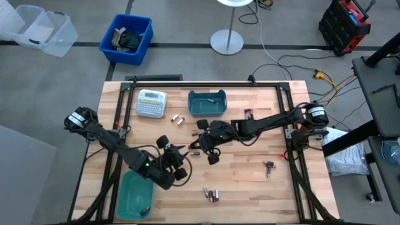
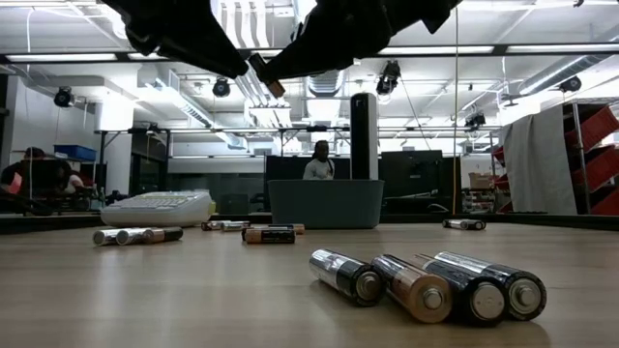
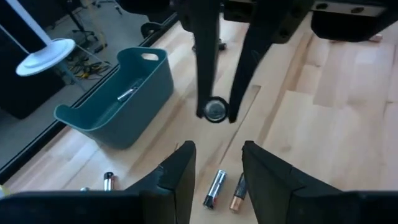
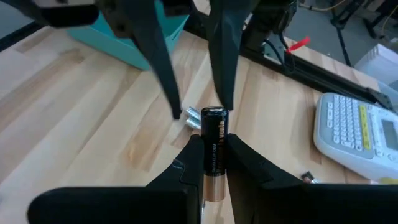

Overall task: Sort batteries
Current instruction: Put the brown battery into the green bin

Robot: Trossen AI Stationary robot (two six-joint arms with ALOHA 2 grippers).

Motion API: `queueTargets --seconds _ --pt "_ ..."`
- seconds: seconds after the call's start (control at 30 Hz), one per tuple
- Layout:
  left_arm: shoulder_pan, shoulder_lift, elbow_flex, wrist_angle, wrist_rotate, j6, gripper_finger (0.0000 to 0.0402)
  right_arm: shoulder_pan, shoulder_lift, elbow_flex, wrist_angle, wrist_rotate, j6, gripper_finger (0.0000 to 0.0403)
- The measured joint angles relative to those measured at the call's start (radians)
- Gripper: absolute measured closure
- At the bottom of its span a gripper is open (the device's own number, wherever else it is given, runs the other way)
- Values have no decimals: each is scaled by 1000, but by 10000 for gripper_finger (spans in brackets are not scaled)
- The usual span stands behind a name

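My right gripper [image 4: 214, 155] is shut on one battery [image 4: 214, 140] and holds it above the middle of the table. My left gripper [image 3: 217, 165] is open and faces it from the near left [image 1: 178, 159]. Its fingertips [image 4: 177, 109] stand on either side of the battery's free dark end, and I see no touch. In the left wrist view the held battery [image 3: 214, 110] shows end-on. More batteries lie on the wood: a group near the front edge [image 1: 211, 194], a pair [image 1: 177, 119] by the label-maker, and some under the grippers [image 3: 214, 186]. My right gripper pinches the battery's barrel [image 4: 214, 163] between its two fingers, toward the copper end. The battery lies along the fingers, and its dark end [image 4: 214, 115] sticks out past their tips toward my left gripper. It is lifted clear of the table.
One teal bin [image 1: 207, 103] stands at the far middle with a battery inside [image 3: 127, 93]; another teal bin [image 1: 134, 194] sits at the near left. A white label-maker [image 1: 151, 103] lies far left. A small dark object [image 1: 269, 165] lies on the right.
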Motion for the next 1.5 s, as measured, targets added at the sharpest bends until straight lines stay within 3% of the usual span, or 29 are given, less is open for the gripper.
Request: queueTargets --seconds 0.3,1.1,1.5 --pt "8 -8 38 3 52 70 287 0 1 1 -8 45 -34 368" --pt "89 -9 38 4 54 137 289 2 2 -1 -7 48 -41 368" --pt "96 -9 37 23 62 183 361 2 2 -1 -7 54 -48 368"
